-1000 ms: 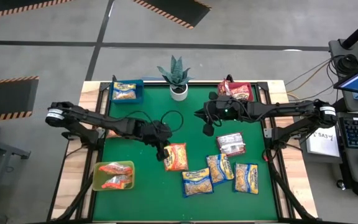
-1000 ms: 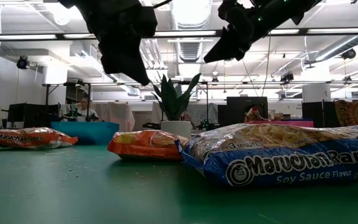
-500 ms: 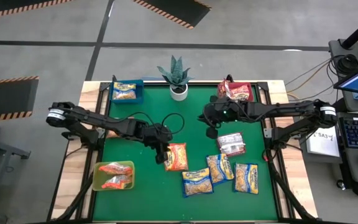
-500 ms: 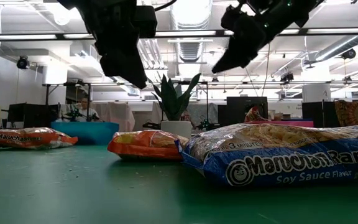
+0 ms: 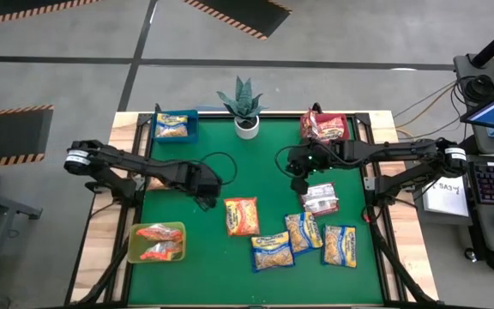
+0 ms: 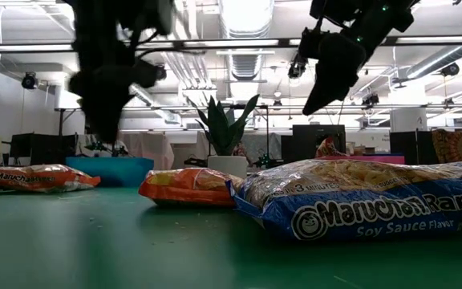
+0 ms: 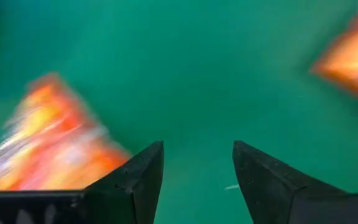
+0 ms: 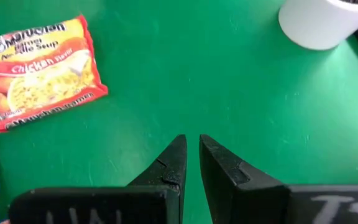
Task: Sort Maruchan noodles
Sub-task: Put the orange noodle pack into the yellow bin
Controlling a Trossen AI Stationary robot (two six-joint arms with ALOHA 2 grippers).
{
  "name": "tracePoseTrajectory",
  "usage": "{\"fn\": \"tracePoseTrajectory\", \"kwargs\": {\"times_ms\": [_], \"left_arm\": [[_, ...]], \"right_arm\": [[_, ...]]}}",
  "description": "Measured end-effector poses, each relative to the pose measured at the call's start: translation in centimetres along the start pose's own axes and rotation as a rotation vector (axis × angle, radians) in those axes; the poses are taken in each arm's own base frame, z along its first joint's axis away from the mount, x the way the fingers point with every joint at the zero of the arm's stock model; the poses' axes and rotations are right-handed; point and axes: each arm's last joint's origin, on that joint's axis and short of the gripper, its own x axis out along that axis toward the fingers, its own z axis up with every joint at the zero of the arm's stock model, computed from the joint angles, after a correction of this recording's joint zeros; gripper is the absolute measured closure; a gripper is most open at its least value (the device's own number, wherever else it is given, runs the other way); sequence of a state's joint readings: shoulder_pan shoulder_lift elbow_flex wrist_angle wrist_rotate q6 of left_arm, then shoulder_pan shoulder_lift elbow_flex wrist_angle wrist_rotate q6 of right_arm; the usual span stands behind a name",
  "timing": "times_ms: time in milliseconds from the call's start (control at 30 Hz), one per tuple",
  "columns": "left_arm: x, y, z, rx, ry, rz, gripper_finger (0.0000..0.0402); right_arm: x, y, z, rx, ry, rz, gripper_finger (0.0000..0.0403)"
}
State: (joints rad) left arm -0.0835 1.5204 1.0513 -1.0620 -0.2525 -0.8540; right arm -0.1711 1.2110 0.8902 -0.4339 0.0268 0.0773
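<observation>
Sorting proceeds from the white-potted green plant (image 5: pixel 246 103), our landmark on the green table (image 5: pixel 195 275). We see the left gripper (image 5: pixel 208 200), fingers parted and holding nothing, hovering in front of the plant and toward its left, just beside the flat orange plastic Maruchan chicken packet (image 5: pixel 242 215) lying on the felt. The right gripper (image 5: pixel 298 181), fingers nearly together and likewise holding nothing, hangs in front of the plant toward its right, next to the silvery-grey packet with red (image 5: pixel 319 198). Three blue-edged yellow packets (image 5: pixel 305 241) lie farther forward. To do this step well, we judge that each arm should come down square over a packet's short edge and pinch the crinkled seam, lest the flat film slip. The blue plastic bin (image 5: pixel 176 126), left of the plant, holds a yellow packet; the red bin (image 5: pixel 324 125), to its right, holds red-toned packets; the yellow-green bin (image 5: pixel 156 241), front left, holds two orange packets.
</observation>
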Motion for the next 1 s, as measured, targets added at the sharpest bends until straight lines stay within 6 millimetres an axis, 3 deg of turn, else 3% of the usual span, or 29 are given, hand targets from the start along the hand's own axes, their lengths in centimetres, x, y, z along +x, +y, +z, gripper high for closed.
{"fn": "tracePoseTrajectory", "kwargs": {"times_ms": [200,400,767,1000], "left_arm": [[0.1,2.2,-0.1,-0.100,-0.005,0.236,0.0228],[0.5,2.9,0.3,-0.147,0.003,0.255,0.0228],[3.0,4.0,-1.6,-0.299,0.038,0.342,0.0228],[3.5,3.7,-1.5,-0.327,0.024,0.299,0.0228]], "right_arm": [[0.0,0.0,0.0,-0.017,-0.005,0.001,0.0369],[0.0,0.0,0.0,-0.026,-0.005,0.001,0.0369],[0.0,0.0,0.1,-0.049,-0.006,0.001,0.0370],[0.0,0.0,0.2,-0.052,-0.023,0.002,0.0370]]}}
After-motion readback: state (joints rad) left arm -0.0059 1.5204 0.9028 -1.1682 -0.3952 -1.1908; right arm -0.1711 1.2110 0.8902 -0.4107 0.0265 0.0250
